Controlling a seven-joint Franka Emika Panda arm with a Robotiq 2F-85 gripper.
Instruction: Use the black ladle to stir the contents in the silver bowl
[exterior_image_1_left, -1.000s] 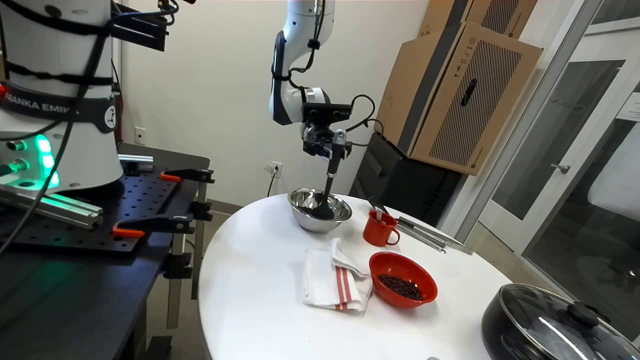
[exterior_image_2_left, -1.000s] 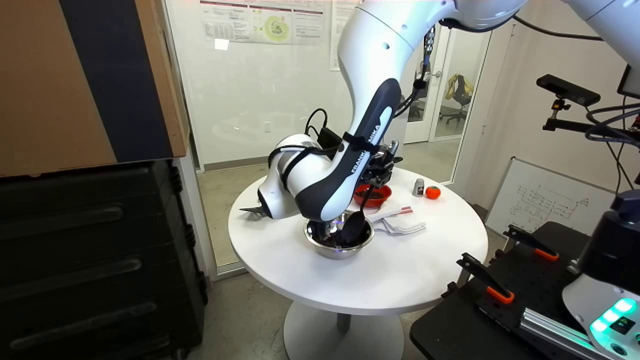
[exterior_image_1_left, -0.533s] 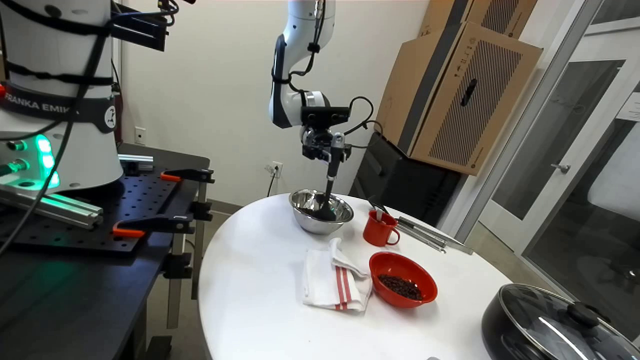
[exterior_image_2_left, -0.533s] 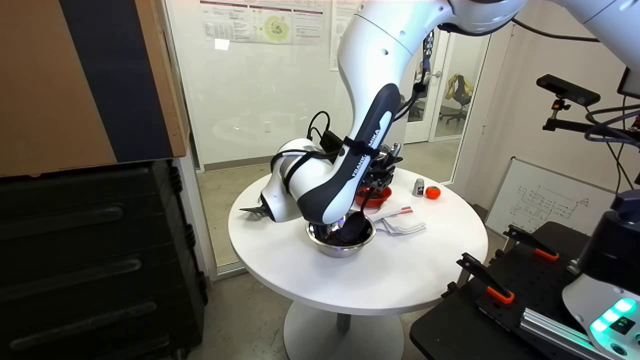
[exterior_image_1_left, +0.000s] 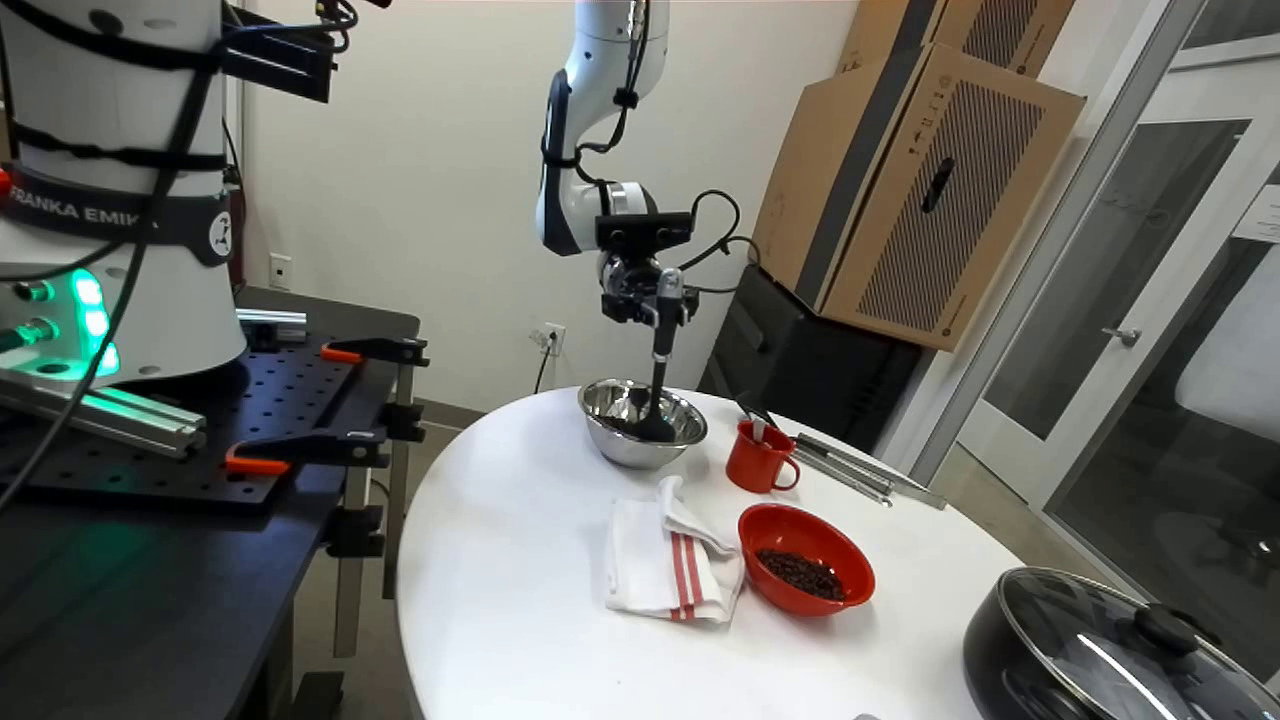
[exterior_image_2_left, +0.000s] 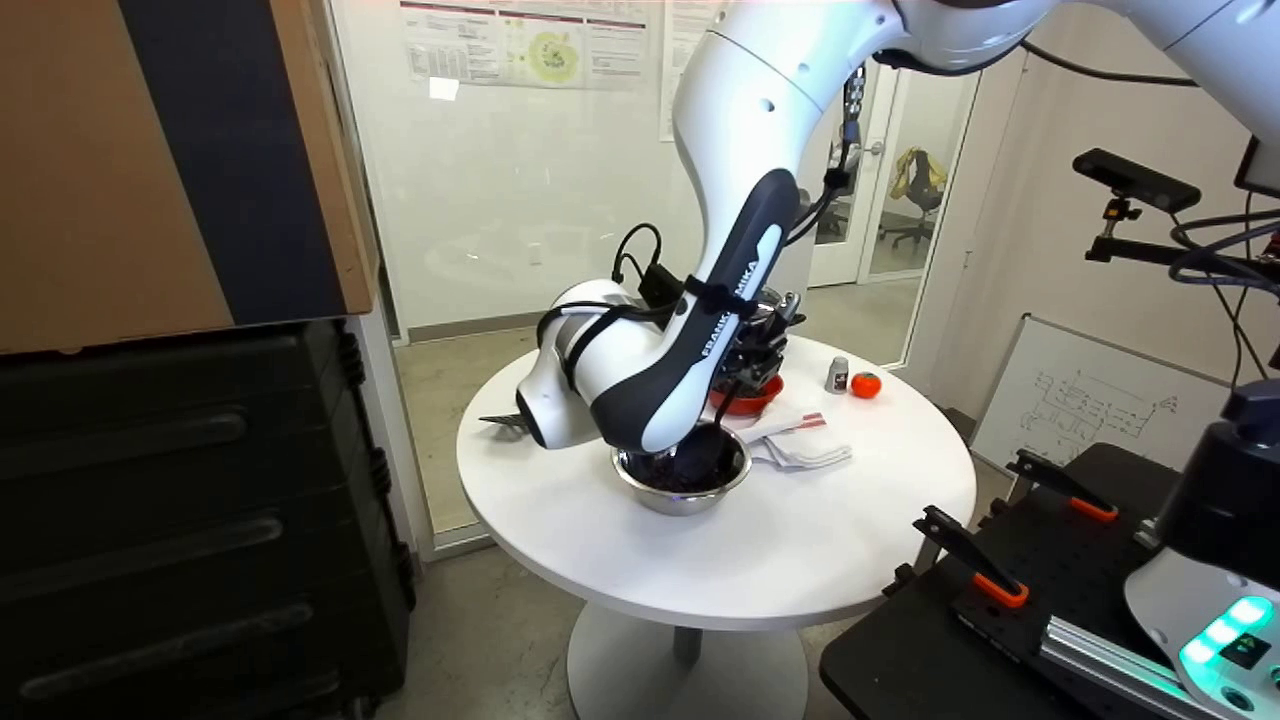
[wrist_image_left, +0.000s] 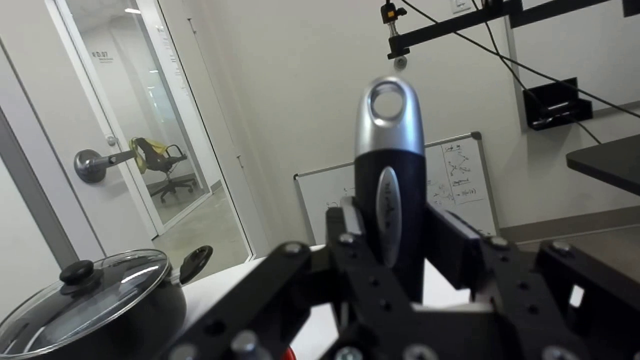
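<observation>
1. Silver bowl (exterior_image_1_left: 632, 452): standing below my gripper (wrist_image_left: 395, 223).
2. Black ladle (exterior_image_1_left: 659, 375): my jaws are pinching its handle (wrist_image_left: 389, 185); its long axis is running steeply downward.
3. Scoop (exterior_image_1_left: 653, 428): sitting inside the bowl, beneath the jaws; I am judging it placed for stirring.

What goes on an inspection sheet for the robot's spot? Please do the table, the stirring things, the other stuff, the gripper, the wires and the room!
Surface: round white table.
Job's things: ladle slightly tilted, its scoop inside the silver bowl, which has dark contents.
Clutter: mug, red bowl with dark bits in it, striped cloth, lidded pan, tomato, grey shaker; something metal by the mug, kind unclear.
Gripper: closed on the ladle's handle.
Cables: black, strapped along the arm, looping out near the wrist.
Surroundings: cardboard boxes above a black case, a whiteboard, a dark bench with orange-tipped clamps.
</observation>
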